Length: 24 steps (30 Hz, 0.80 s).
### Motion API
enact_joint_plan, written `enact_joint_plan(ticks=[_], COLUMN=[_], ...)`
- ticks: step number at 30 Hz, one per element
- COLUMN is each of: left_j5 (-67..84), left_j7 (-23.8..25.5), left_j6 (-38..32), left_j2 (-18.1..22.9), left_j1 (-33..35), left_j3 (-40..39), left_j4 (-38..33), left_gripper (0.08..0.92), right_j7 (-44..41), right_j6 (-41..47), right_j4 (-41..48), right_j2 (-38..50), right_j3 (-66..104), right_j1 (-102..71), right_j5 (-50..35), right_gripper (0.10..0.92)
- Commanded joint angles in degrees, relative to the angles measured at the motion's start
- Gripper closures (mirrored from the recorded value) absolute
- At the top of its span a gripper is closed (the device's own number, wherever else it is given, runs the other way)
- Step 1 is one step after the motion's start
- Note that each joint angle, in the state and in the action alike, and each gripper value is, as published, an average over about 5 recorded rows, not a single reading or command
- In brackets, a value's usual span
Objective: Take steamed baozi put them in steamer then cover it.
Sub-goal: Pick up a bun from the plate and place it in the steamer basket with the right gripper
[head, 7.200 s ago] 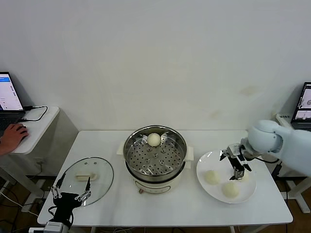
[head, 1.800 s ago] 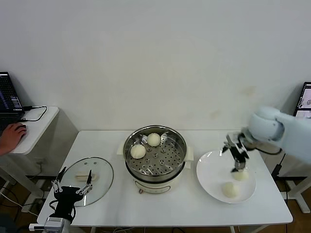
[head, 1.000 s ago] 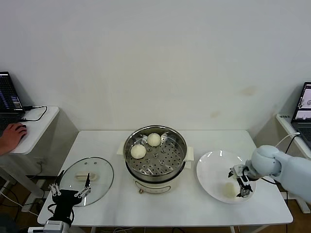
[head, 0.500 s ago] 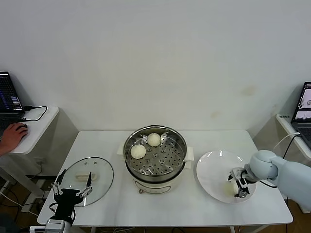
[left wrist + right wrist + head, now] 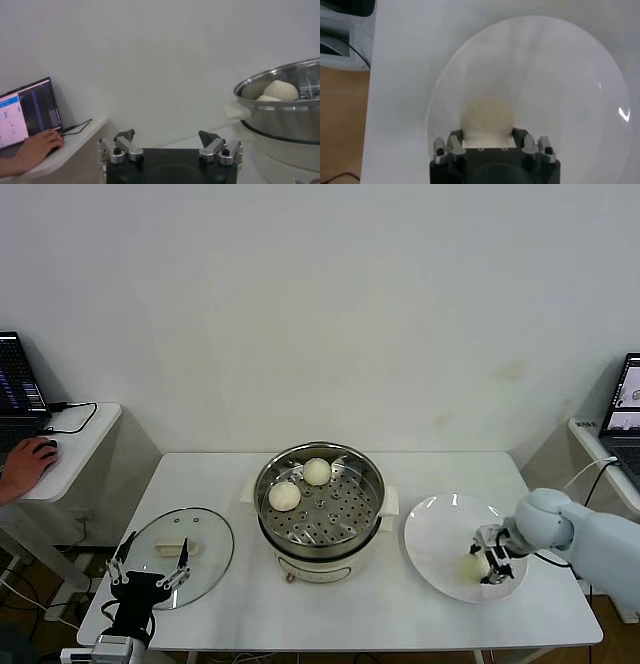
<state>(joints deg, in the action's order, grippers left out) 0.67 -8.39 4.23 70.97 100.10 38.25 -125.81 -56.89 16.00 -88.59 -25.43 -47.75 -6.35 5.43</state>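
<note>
The steamer [image 5: 320, 514], a shiny steel pot on a cream base, stands mid-table and holds two steamed baozi [image 5: 317, 471] [image 5: 285, 495]. It also shows in the left wrist view [image 5: 287, 117] with the baozi [image 5: 280, 90] above its rim. A third baozi [image 5: 471, 565] lies on the white plate [image 5: 435, 534]. My right gripper [image 5: 488, 565] is low on the plate, its fingers pressed to both sides of this baozi [image 5: 487, 115]. A fourth baozi is not in view. My left gripper [image 5: 148, 579] is open and empty at the table's front left.
A glass lid [image 5: 205, 534] with a cream handle lies flat on the table to the robot's left of the steamer. A side desk [image 5: 70, 449] with a laptop and a person's hand stands at far left. The plate's rim [image 5: 555, 60] lies near the table's right edge.
My right gripper came down from above the plate's far side to the baozi at its near side and closed round it. The left arm stayed put.
</note>
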Motion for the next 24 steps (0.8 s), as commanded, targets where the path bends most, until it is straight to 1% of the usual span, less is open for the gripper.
enact_joint_plan(ticks=[1, 6, 10, 14, 17, 20, 24], left_j5=[0.13, 0.49, 0.78, 1.04, 1.26, 1.49, 1.62], left_j7=[0.02, 0.01, 0.02, 0.04, 0.06, 0.08, 0.08], left_j6=[0.03, 0.01, 0.02, 0.08, 0.12, 0.17, 0.17], left_j2=[-0.27, -0.79, -1.35, -1.66, -1.86, -1.92, -1.69], left_j1=[-0.18, -0.21, -0.29, -0.48, -0.65, -0.9, -0.99], left_j3=[-0.03, -0.15, -0.15, -0.02, 0.23, 0.6, 1.01], left_j4=[-0.23, -0.28, -0.3, -0.39, -0.42, -0.32, -0.09], left_gripper=[0.177, 0.177, 0.177, 0.177, 0.177, 0.177, 0.177], right_j7=[-2.79, -4.5, -4.91, -4.64, -4.2, -3.54, -2.9], right_j6=[0.17, 0.79, 1.27, 1.5, 1.25, 0.55, -1.53], right_j4=[-0.79, -0.71, 0.72, 2.44, 3.94, 5.41, 5.93], right_j2=[1.59, 1.45, -2.2, -9.58, -16.52, -22.96, -29.34], right_j3=[0.42, -0.68, -7.62, -14.64, -17.33, -18.47, -20.48], right_j1=[11.13, 19.85, 32.85, 44.75, 49.13, 49.97, 48.13], right_j5=[-5.8, -11.0, -15.42, -19.46, -21.52, -22.36, -22.49], right_gripper=[0.414, 0.414, 0.414, 0.415, 0.412, 0.407, 0.406])
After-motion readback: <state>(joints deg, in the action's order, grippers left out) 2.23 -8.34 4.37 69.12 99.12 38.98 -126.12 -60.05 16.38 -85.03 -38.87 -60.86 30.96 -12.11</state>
